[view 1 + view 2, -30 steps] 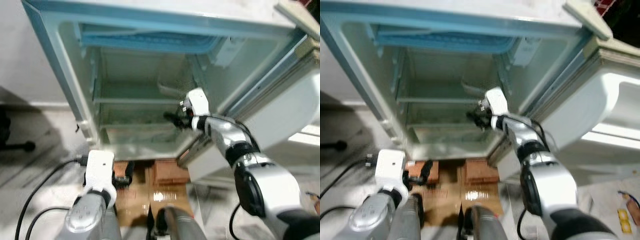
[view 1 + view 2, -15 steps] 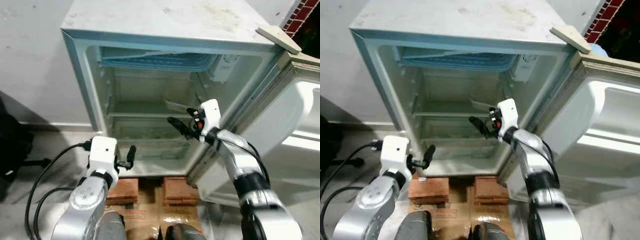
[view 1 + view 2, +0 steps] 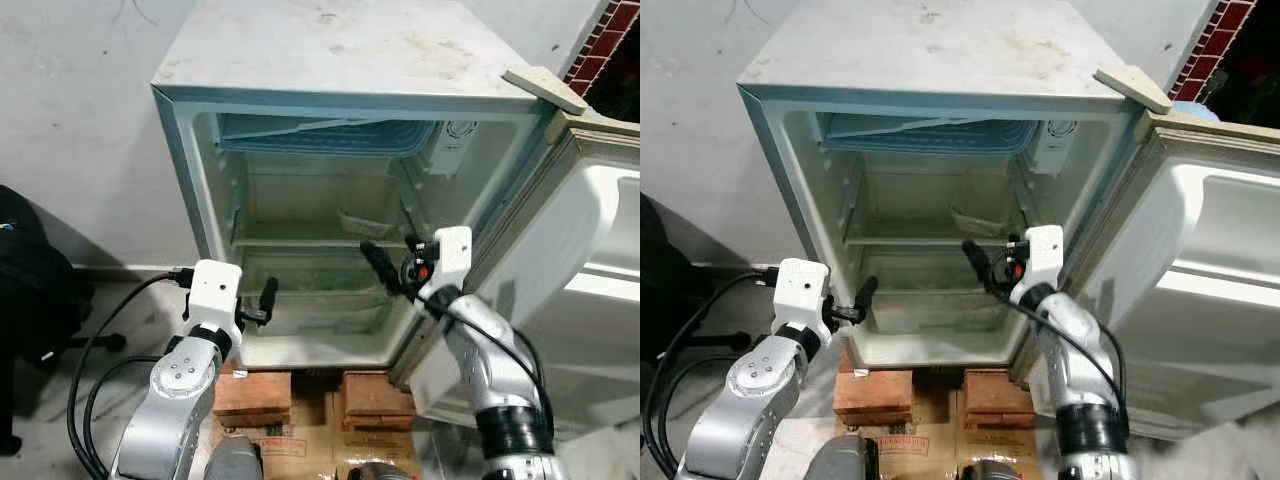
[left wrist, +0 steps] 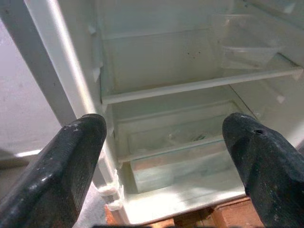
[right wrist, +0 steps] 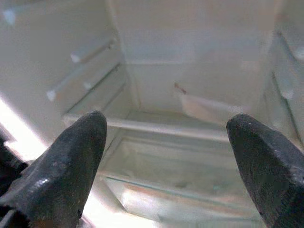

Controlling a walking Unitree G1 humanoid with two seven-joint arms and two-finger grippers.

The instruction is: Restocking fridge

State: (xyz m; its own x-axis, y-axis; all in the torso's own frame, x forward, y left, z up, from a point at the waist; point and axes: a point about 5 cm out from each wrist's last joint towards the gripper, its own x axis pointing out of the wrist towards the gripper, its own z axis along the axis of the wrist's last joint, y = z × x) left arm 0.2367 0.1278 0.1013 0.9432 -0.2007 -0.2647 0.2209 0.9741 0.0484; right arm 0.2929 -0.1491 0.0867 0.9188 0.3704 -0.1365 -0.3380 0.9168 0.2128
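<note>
— Fridge [image 3: 340, 120]: where is it seen?
— It is seen straight ahead against a grey wall, raised on bricks [image 3: 250, 392], with its door [image 3: 590, 300] swung wide to the robot's right.

— What is held inside?
— A glass shelf [image 4: 199, 84] is fitted across the middle, a clear drawer [image 4: 180, 147] is set beneath it, and a clear plastic container [image 4: 244, 47] is placed on the shelf toward the right wall.

— How are the end effectors found?
— The left end effector [image 3: 265, 298] is held at the lower left edge of the opening, fingers [image 4: 71, 166] spread, nothing gripped. The right end effector [image 3: 380, 265] is raised at the right side of the opening, near shelf level, likewise spread and unladen.

— Anything on the floor?
— Cardboard is laid in front of the fridge.
</note>
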